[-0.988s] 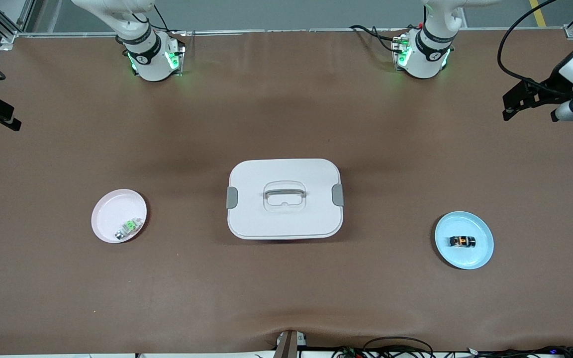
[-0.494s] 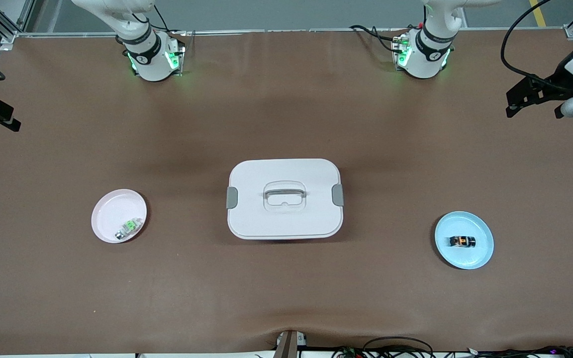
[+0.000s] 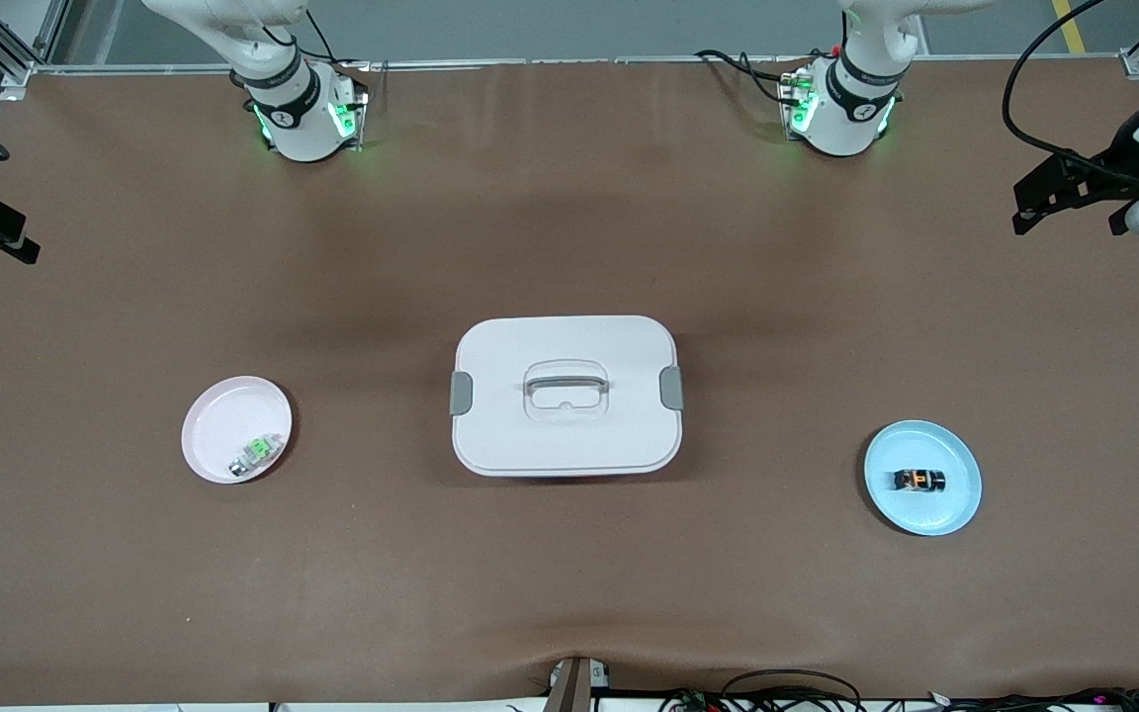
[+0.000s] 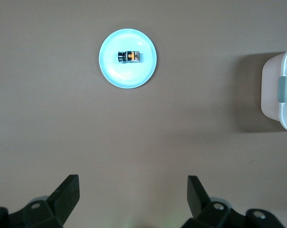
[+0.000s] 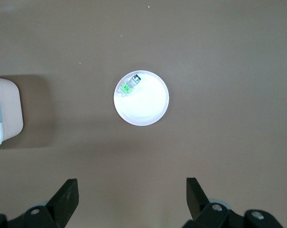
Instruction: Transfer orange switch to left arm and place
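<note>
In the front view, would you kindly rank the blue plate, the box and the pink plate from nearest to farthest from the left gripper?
1. Blue plate, toward the left arm's end, nearest the left gripper.
2. Box, mid-table.
3. Pink plate, toward the right arm's end.

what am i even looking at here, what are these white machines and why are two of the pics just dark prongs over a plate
These are two robot arms bolted along one edge of a brown table. The wide picture comes from a high camera facing them. The other two come from cameras on each arm's wrist, looking down; the dark prongs are that arm's own fingers.

The left gripper is open and holds nothing; it hangs above the table at the left arm's end. The right gripper is also open and empty, at the right arm's end.

In the middle stands a white lidded box. Toward the left arm's end, a blue plate carries the tiny orange switch. Toward the right arm's end, a pink plate carries a small green part.
</note>
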### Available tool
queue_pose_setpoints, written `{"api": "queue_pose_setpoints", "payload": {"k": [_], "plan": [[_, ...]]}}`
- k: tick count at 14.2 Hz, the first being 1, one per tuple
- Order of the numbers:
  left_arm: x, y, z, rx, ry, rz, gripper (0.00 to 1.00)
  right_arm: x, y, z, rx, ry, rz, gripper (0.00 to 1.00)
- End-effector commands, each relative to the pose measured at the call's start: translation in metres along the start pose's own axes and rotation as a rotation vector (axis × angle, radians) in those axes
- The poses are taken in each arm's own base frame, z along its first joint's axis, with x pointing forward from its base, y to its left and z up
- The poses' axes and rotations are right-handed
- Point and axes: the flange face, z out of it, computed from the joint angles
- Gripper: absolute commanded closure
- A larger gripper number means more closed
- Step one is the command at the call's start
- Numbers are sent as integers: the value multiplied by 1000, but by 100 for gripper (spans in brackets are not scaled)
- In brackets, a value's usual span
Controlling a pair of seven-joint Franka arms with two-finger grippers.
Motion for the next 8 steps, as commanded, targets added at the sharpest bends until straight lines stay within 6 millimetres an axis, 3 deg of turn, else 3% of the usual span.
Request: {"api": "queue_pose_setpoints", "payload": {"k": [1,8], "plan": [[1,1,1,-9,-17,4,0,-3,3,-7,2,19,-19,0],[3,3,5,-13,-25,-61,0,-3,3,-6,3,20,-24,0]]}}
